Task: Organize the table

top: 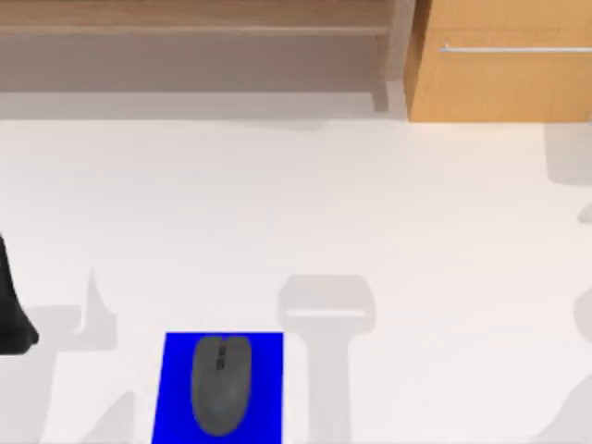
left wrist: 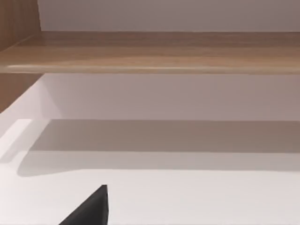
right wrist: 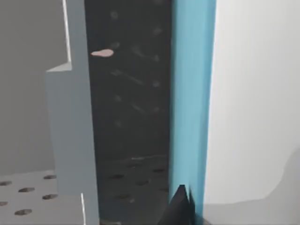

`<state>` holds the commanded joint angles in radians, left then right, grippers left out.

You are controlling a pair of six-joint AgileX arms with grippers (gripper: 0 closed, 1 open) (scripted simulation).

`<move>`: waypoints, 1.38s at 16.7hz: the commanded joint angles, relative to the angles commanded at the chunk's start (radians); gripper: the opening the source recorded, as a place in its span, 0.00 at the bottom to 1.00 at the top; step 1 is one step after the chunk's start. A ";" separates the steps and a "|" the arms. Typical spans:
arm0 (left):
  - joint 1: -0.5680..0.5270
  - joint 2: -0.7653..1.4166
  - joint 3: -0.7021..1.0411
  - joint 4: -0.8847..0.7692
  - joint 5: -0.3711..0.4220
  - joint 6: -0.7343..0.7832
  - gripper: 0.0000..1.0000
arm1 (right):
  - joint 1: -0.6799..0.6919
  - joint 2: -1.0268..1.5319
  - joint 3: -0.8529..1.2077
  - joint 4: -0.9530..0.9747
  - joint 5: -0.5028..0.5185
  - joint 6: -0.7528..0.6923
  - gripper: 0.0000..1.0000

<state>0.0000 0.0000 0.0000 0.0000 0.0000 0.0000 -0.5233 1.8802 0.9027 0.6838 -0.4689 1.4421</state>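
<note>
At table's [top: 305, 213] left edge: your left arm [top: 13, 310], parked; pincer state cannot be told. Beyond it, toward centre: grey mouse [top: 220, 384] lying on blue mat [top: 176, 388]. Farther off: wood cabinet [top: 499, 83], silver handle.

No readable text, labels, brands, numbers or signs anywhere.

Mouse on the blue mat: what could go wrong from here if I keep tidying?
The mouse sits on the blue mat at the table's near edge, so a clumsy push or grasp could knock it off. The left arm hangs at the left edge close to the mat, and a sweep toward it might drag the mat. The drawer cabinet at the far right looks shut, so stowing anything there would need its handle pulled first.
</note>
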 joint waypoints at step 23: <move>0.000 0.000 0.000 0.000 0.000 0.000 1.00 | 0.037 0.093 0.111 -0.014 0.037 0.012 0.38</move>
<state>0.0000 0.0000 0.0000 0.0000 0.0000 0.0000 -0.4867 1.9729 1.0139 0.6700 -0.4323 1.4538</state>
